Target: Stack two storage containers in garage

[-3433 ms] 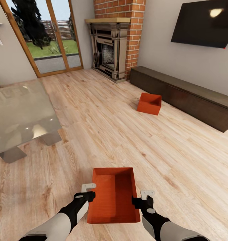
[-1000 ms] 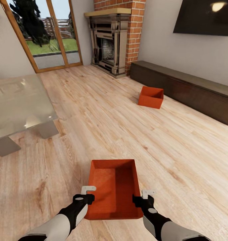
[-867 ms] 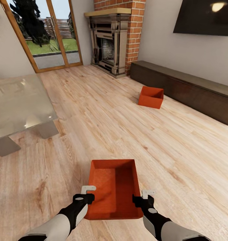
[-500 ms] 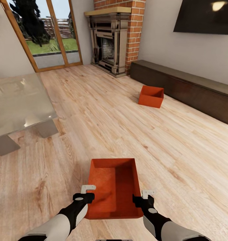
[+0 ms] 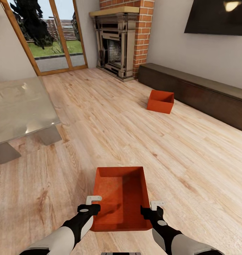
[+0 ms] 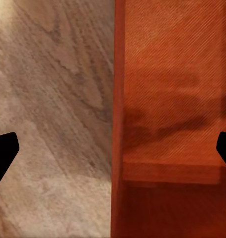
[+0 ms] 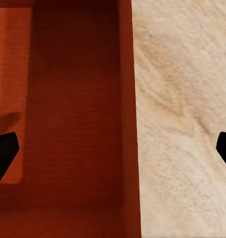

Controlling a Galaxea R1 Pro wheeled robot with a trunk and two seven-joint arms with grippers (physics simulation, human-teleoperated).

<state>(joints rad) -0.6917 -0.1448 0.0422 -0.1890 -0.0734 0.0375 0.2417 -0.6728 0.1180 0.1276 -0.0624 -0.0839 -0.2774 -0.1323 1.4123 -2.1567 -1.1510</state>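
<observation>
Orange-red and square in front of the robot, the near storage container [image 5: 121,198] sits between both arms, with the left gripper [image 5: 93,203] at its left wall and the right gripper [image 5: 152,208] at its right wall. Left wrist view: the fingers [image 6: 4,151] stand wide apart, one out over the wood plank floor [image 5: 99,127], the other over the bin's inside, straddling the thin wall without pinching it. Right wrist view tells the same story, the fingertips [image 7: 3,148] spread on either side of the wall. Further off, the second storage container [image 5: 160,101] rests on the planks just in front of the long dark cabinet [image 5: 199,95], near the brick fireplace [image 5: 117,42]. Off to the left, a glass table [image 5: 18,109]; a black TV [image 5: 220,17] hangs on the wall.
</observation>
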